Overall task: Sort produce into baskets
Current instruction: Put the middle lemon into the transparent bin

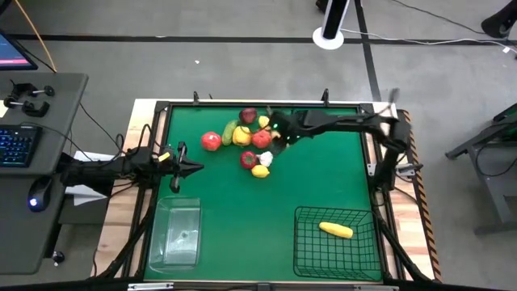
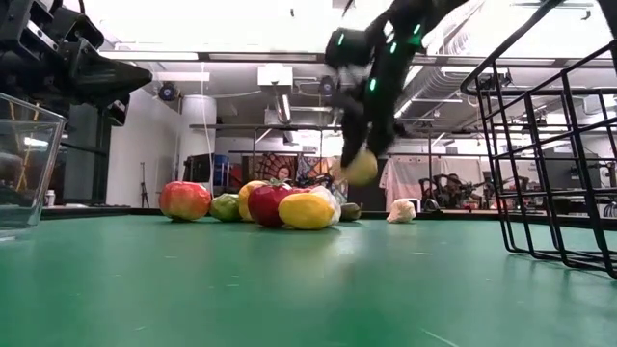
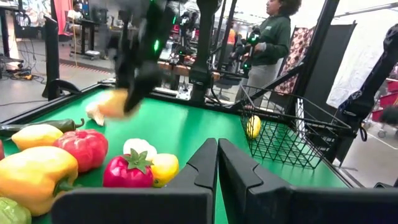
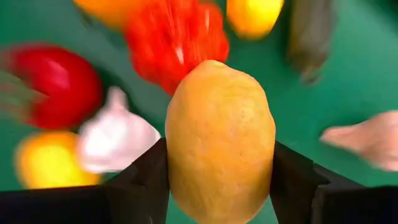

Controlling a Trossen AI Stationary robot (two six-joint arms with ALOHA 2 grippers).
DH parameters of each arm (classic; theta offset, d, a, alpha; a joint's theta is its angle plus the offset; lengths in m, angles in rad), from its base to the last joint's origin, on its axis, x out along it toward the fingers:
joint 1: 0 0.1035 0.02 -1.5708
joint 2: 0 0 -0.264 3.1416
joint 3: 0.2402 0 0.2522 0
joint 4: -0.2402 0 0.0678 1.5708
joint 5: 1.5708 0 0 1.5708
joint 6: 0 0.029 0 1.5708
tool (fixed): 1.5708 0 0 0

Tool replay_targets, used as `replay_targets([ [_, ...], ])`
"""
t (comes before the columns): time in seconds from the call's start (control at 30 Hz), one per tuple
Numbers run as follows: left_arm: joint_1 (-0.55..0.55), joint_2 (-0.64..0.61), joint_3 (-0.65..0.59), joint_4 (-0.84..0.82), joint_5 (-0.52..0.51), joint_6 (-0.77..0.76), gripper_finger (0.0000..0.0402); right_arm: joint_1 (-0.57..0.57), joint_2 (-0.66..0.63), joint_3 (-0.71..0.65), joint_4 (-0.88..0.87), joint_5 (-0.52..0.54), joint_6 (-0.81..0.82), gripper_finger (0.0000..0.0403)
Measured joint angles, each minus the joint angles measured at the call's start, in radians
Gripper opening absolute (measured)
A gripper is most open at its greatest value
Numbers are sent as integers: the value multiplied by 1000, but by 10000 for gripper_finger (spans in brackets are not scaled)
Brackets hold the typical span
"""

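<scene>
My right gripper (image 1: pixel 280 139) reaches over the produce pile (image 1: pixel 242 139) at the table's far middle and is shut on a yellow-tan potato (image 4: pixel 219 137). In the low view the potato (image 2: pixel 361 168) hangs above the table. The pile holds red apples, a tomato, yellow pieces and white garlic (image 4: pixel 115 140), all resting on the green mat. My left gripper (image 1: pixel 184 167) is shut and empty above the table's left side, beyond the clear bin (image 1: pixel 179 234). The black wire basket (image 1: pixel 307 242) stands at the near right with one yellow piece (image 1: pixel 335 230) in it. My right gripper pinches the potato by its two long sides (image 4: pixel 177 171) between its two fingers. The fingers come from above, pointing down, and lie across the potato. The potato is lifted clear of the table and the pile, its long axis along the fingers.
Open green mat lies between the pile and the two containers. A raised frame (image 1: pixel 153 162) borders the table. A person (image 3: pixel 273 34) stands beyond the right edge, and a desk with a keyboard (image 1: pixel 16 145) stands to the left.
</scene>
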Motion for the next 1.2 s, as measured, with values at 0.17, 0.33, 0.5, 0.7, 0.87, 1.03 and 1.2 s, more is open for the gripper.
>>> replay_targets([
  [0.17,0,0,0,0,0,0,1,64,-148,0,256,-76,-7,188],
  [0.33,0,0,0,0,0,0,1,204,-101,-2,565,-249,5,188],
  [0.5,0,0,0,0,0,0,1,380,31,9,816,-249,92,188],
  [0.7,0,0,0,0,0,0,1,512,216,133,891,-146,171,188],
  [0.87,0,0,0,0,0,0,1,554,416,398,889,-108,192,188],
  [1.03,0,0,0,0,0,0,1,557,636,745,775,-108,155,188],
  [1.2,0,0,0,0,-1,0,1,556,799,954,761,-107,185,225],
])
